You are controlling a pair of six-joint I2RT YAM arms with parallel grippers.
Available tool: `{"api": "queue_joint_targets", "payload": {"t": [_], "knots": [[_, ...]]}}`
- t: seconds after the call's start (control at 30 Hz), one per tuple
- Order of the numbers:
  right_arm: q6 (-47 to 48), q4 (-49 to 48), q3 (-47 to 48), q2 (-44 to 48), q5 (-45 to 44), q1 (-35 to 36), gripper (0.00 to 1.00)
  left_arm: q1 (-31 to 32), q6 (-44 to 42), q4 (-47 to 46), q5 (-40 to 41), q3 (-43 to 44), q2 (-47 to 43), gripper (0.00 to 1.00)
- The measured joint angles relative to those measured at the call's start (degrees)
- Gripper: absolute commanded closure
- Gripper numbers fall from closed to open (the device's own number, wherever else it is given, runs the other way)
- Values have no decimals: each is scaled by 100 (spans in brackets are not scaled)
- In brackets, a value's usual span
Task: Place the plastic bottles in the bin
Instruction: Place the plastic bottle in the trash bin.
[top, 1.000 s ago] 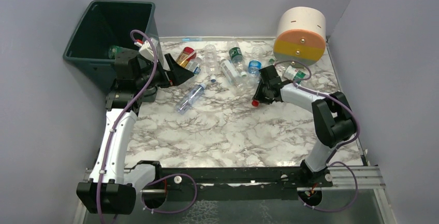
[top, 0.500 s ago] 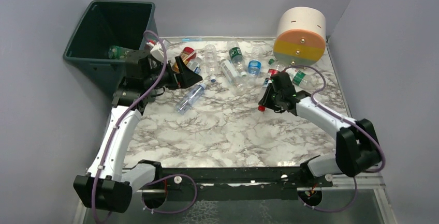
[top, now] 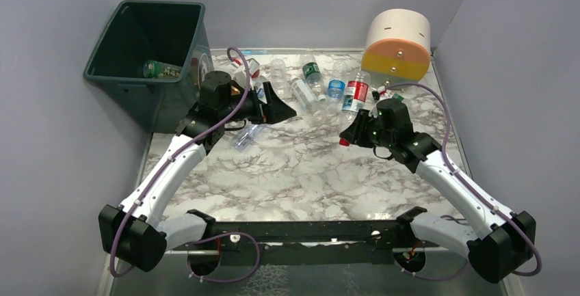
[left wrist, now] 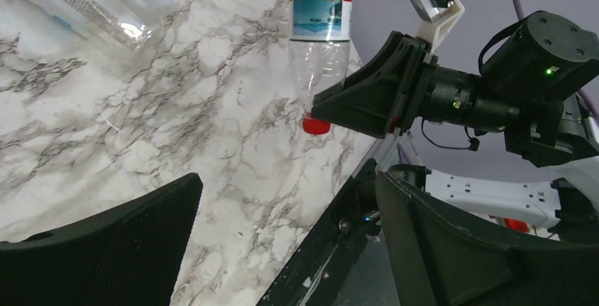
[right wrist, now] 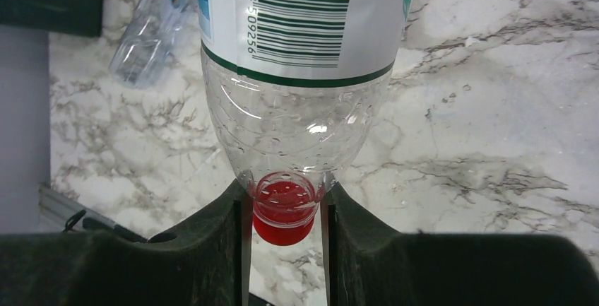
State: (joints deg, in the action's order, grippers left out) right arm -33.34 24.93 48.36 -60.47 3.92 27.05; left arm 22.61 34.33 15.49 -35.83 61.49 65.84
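The left arm (top: 167, 173) and the right arm (top: 451, 183) have smooth white link shells between chunky black cylindrical joint housings. A thin purple cable (top: 241, 55) loops along each. Both bases are bolted to a black rail (top: 308, 231). The left gripper (top: 280, 109) and right gripper (top: 347, 134) are matte black, with broad wedge-shaped fingers (left wrist: 106, 249) finely stippled on the inside. A small green light (left wrist: 547, 71) glows on the right arm's wrist housing.
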Motion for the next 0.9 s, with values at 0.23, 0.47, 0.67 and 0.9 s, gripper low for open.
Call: {"api": "queue_joint_targets", "payload": {"t": [0.23, 0.47, 0.67, 0.9], "knots": [[-22, 85, 0, 173, 317, 608, 86, 546, 525, -721, 251, -59, 254, 1], [-205, 122, 59, 151, 284, 1604, 86, 979, 739, -1086, 586, -59, 474, 1], [-293, 136, 319, 85, 179, 2020, 86, 1147, 767, -1161, 894, -59, 538, 1], [-356, 129, 575, -17, 74, 2452, 86, 1316, 765, -1158, 1161, -59, 748, 1]]}}
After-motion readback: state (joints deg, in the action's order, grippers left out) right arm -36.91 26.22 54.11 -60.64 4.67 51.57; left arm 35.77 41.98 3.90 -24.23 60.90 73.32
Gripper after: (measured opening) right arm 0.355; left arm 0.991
